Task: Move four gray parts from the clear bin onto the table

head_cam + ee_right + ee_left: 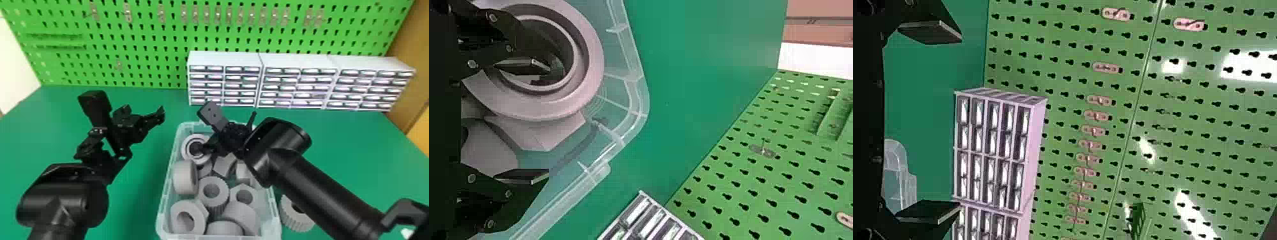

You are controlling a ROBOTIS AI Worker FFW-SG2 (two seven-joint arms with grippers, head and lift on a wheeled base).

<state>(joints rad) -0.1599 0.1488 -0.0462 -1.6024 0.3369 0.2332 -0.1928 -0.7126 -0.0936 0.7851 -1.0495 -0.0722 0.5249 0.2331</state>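
Over the clear bin [162, 210], right gripper [544, 120] set up for the next gray part; one part out.
One ribbed gray part [291, 217] sits on the green surface [140, 198] just right of the bin, partly behind the right arm. If that's the full count, 1 of 4 done, 3 left; can't rule out others hidden by the arm. Right gripper is open and empty, one finger at the bore of a gray ring [591, 75] in the far left corner, the other outside it, so the ring looks like the next pick. Plenty of gray parts in the bin to finish. Left gripper [955, 120] open, empty, left of the bin above the surface.
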